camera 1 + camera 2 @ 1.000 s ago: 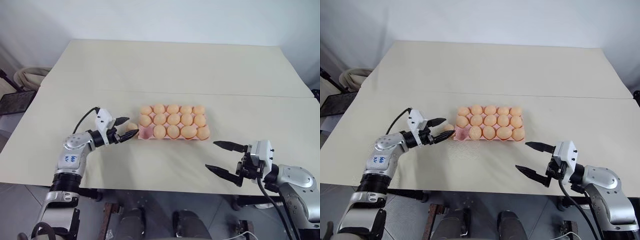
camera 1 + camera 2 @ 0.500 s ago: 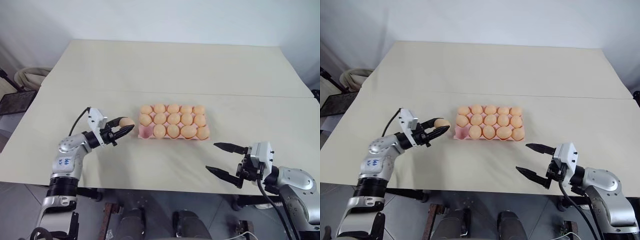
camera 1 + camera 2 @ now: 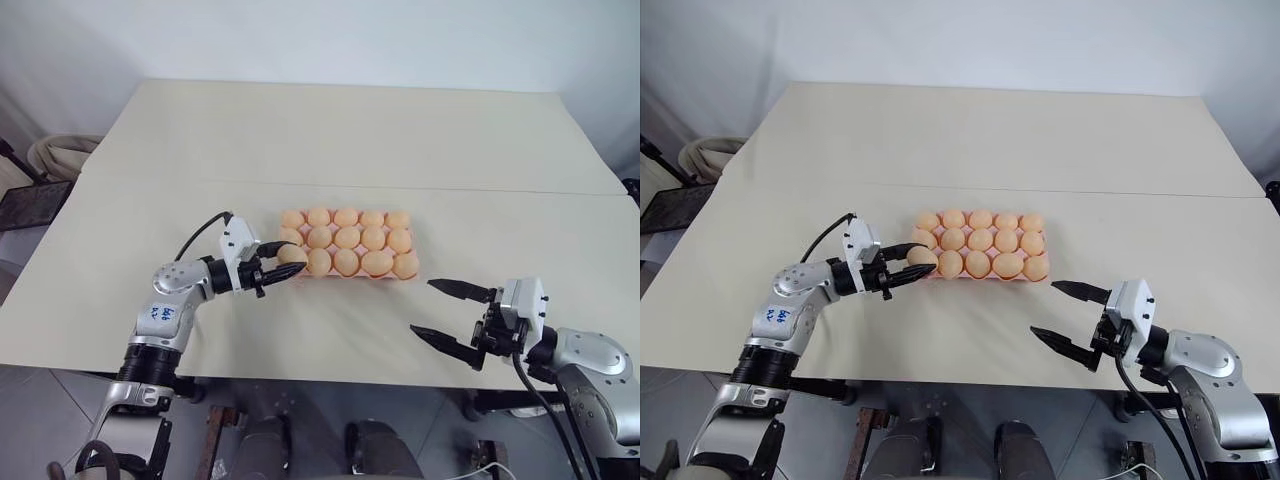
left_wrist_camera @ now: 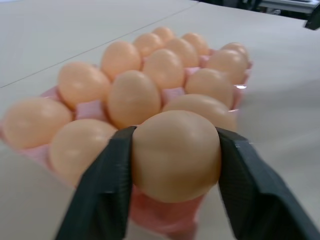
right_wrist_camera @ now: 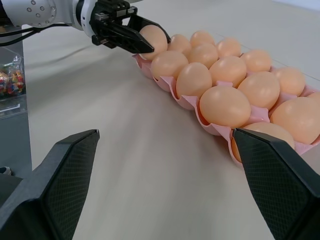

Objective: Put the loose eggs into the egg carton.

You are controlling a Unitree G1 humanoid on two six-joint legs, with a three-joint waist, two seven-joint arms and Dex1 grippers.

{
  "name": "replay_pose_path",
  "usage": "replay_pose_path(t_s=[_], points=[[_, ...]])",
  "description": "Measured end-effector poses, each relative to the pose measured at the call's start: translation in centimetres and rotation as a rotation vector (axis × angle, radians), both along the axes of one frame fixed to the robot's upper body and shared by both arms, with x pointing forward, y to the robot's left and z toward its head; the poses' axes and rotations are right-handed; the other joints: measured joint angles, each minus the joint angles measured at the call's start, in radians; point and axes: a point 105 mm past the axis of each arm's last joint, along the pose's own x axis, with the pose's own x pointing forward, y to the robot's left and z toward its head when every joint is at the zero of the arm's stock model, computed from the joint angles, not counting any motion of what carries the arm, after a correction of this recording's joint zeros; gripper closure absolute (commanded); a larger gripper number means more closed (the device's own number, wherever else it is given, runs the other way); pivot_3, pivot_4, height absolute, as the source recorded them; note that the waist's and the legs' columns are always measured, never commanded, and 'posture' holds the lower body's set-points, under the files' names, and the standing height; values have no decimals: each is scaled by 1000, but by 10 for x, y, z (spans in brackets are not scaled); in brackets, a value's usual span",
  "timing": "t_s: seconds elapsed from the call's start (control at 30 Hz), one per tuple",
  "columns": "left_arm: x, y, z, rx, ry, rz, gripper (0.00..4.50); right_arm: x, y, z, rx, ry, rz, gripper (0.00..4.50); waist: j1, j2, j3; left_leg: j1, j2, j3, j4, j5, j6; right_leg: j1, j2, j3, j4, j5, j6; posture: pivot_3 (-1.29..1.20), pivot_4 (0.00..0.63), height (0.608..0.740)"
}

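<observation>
A wide cream table point(image 3: 330, 130), with a seam running across its middle, is set before a pale wall. The egg carton point(image 3: 345, 243) lies near its centre. An egg point(image 4: 176, 155) is clamped in the left gripper point(image 3: 282, 268) over the carton's left end. The right gripper point(image 3: 447, 313) is held wide apart and empty near the front edge.

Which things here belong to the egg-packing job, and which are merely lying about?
Belongs to the job:
- egg gripped in the left gripper, at the carton's near-left corner
- pink egg carton with its eggs
- right gripper, open, apart from the carton

Lying about:
- coiled hose beyond the table's left edge
</observation>
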Motion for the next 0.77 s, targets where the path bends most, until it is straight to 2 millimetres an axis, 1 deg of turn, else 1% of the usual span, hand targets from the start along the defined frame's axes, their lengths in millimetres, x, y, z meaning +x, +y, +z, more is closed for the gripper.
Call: replay_pose_path(t_s=[0.07, 0.2, 0.3, 0.37, 0.47, 0.63, 0.7, 0.77], points=[[0, 3, 1, -2, -7, 9, 372, -1, 1, 1, 0, -2, 2, 0, 0, 0, 0, 0, 0, 0, 0, 0, 0, 0, 0, 0, 0, 0, 0, 0, 150, 740], [-8, 17, 6, 6, -36, 36, 372, -3, 1, 0, 0, 2, -1, 0, -2, 0, 0, 0, 0, 0, 0, 0, 0, 0, 0, 0, 0, 0, 0, 0, 150, 740], [-19, 37, 9, 19, -49, 69, 372, -3, -1, 0, 0, 2, -15, 0, -5, 0, 0, 0, 0, 0, 0, 0, 0, 0, 0, 1, 0, 0, 0, 0, 150, 740], [-29, 55, 8, 46, -46, 103, 372, -2, -5, 2, 1, -8, -31, 0, -8, 0, 0, 0, 1, 0, -1, 0, -1, 0, -1, 1, -1, 0, 0, 0, 150, 740], [-44, 88, -1, 134, -29, 172, 372, -1, -9, 3, 2, -12, -45, 0, -14, 0, 0, 0, 0, 0, -2, -1, -2, 0, -2, 1, -2, 0, -1, 0, 150, 740], [-65, 125, -14, 216, 10, 260, 372, 7, -23, 3, -8, -2, -76, 0, -23, 0, 0, 0, 0, 0, -5, -4, -5, 0, -4, 0, -4, -1, -2, 0, 150, 740], [-68, 131, -13, 223, 10, 276, 372, 10, -25, 5, -12, -12, -77, 0, -22, 0, 0, 0, 0, -1, -5, -4, -5, -1, -5, 0, -4, -2, -3, 0, 150, 740], [-70, 131, -12, 222, 2, 280, 372, 13, -27, 7, -10, -20, -77, 0, -21, 0, 0, 0, 0, -1, -6, -4, -5, -1, -5, 0, -5, -2, -3, 0, 150, 740]])
